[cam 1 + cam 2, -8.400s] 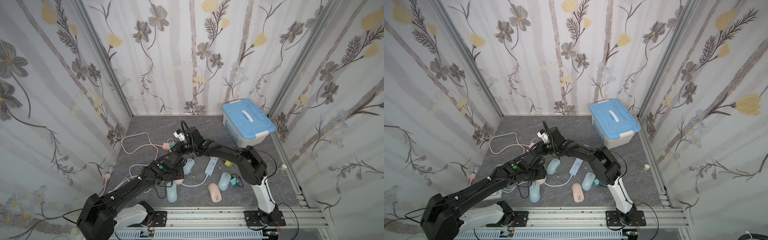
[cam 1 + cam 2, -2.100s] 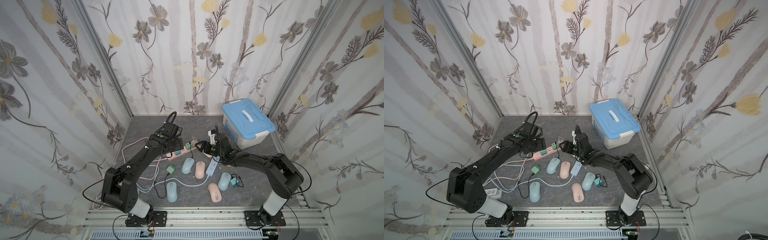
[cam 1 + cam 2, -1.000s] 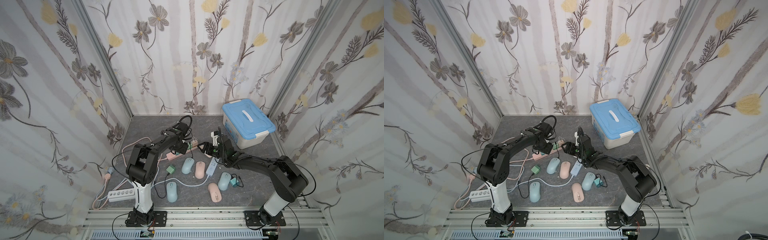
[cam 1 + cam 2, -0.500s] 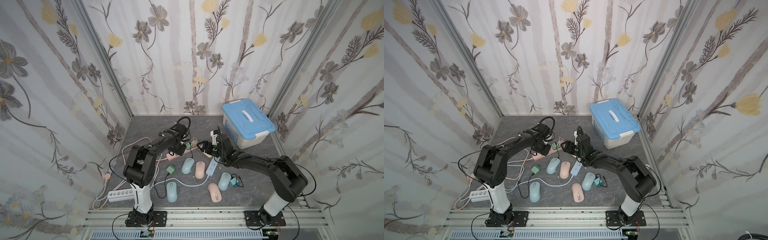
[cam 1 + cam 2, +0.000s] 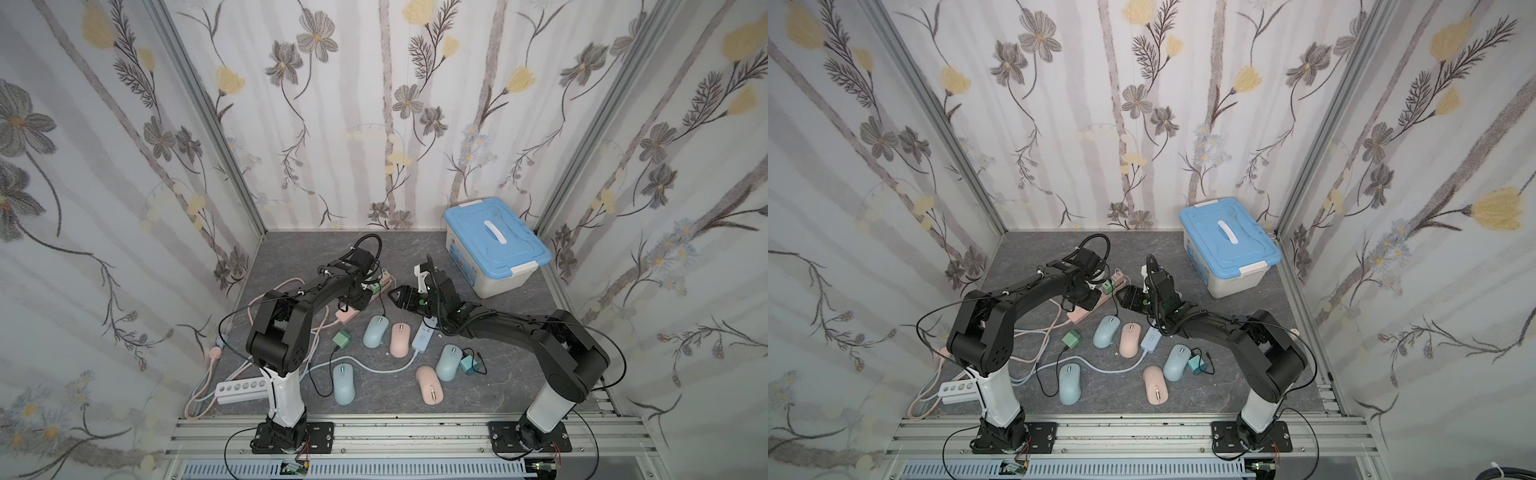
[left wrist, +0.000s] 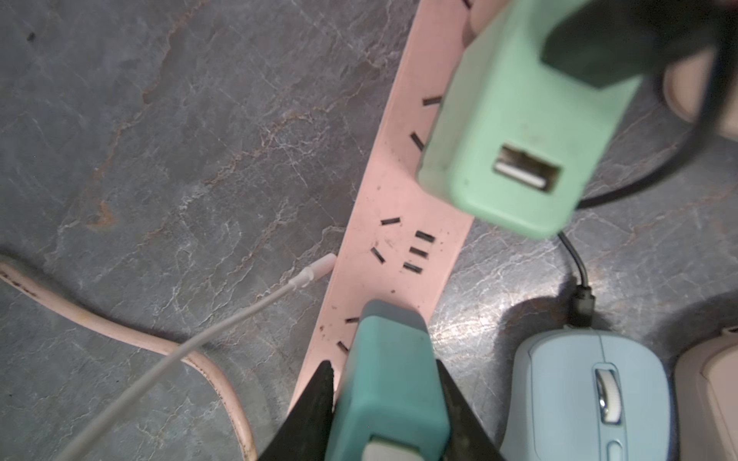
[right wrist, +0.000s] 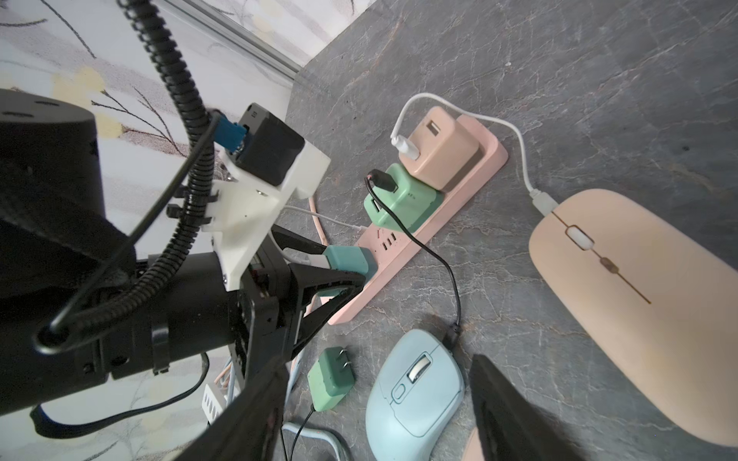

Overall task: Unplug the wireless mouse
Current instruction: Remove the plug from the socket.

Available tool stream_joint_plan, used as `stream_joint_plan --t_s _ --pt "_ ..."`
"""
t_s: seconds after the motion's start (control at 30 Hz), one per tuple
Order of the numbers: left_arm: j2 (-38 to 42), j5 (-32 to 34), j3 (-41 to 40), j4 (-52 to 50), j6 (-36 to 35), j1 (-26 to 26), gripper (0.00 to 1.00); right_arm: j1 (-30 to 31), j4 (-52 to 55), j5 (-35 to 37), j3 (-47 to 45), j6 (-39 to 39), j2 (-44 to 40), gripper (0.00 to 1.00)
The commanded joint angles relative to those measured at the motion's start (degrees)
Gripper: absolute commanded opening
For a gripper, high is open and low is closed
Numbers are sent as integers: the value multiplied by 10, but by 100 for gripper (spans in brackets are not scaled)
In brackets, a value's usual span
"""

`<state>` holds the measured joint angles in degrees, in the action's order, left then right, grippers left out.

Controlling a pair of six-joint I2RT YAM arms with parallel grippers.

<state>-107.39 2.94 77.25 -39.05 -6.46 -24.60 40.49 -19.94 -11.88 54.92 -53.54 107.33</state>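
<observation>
The black left arm (image 5: 309, 291) reached forward from a raised elbow, its black two-fingered left gripper (image 6: 385, 373) pointing down, both fingers pressed against a teal plastic charger block (image 7: 346, 259). The black right arm (image 5: 511, 328) stretched low and inward, its right gripper (image 5: 398, 296) gaping wide and holding nothing.

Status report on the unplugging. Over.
Left pincer shut on teal charger, seated in pink power strip. Right pincer open, empty. Mint charger neighbours it, apart.
</observation>
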Motion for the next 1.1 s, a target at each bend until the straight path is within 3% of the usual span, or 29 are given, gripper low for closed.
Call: stream_joint_plan --t_s 0.0,0.27,0.47,0.77,1.07 --pt "5 2 6 17 0 0 25 3 -13 -7 8 -11 7 71" --pt "9 -7 15 32 7 -5 0 13 -24 -24 34 -17 39 72" --pt "55 -21 -13 69 -3 -11 0 16 -43 -51 76 -22 83 73" --pt "65 -31 -20 73 -1 -10 0 -4 -112 -89 134 -116 174 61" --pt "54 -27 -18 73 1 -9 0 5 -55 -74 208 -148 238 57"
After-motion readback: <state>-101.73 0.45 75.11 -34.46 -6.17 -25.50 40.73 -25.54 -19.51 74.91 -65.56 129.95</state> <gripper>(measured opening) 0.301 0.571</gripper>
